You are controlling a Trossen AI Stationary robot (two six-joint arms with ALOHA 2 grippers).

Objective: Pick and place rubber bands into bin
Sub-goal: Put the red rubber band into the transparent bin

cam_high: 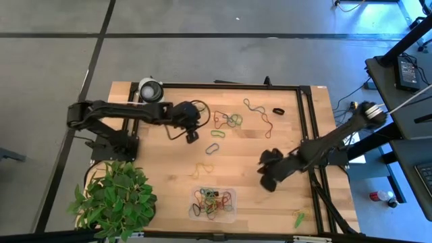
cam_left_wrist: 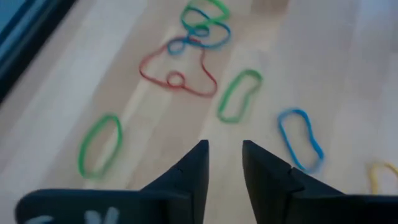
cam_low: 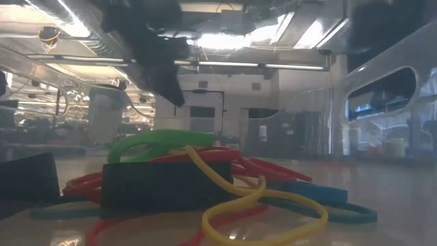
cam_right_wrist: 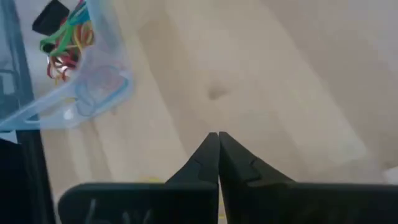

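Loose rubber bands lie flat on the wooden table (cam_high: 270, 145): a red, green and blue tangle (cam_high: 229, 121), a green loop (cam_high: 216, 133) and a faint yellow one (cam_high: 202, 169). My left gripper (cam_high: 192, 135) hovers open beside them. In its wrist view the tips (cam_left_wrist: 225, 148) point at a red band (cam_left_wrist: 180, 70), two green loops (cam_left_wrist: 238, 94) (cam_left_wrist: 99, 145) and a blue loop (cam_left_wrist: 300, 138). The clear bin (cam_high: 213, 204) holds several bands (cam_low: 205, 174). My right gripper (cam_high: 266, 179) is shut on a thin yellow band over bare wood, right of the bin (cam_right_wrist: 74, 74).
A potted plant (cam_high: 115, 199) stands at the near left corner and a round white-and-grey object (cam_high: 150, 89) at the far left. A black band (cam_high: 278, 111) and a long thin loop (cam_high: 260, 111) lie farther right. One green band (cam_high: 298, 218) lies near the near edge.
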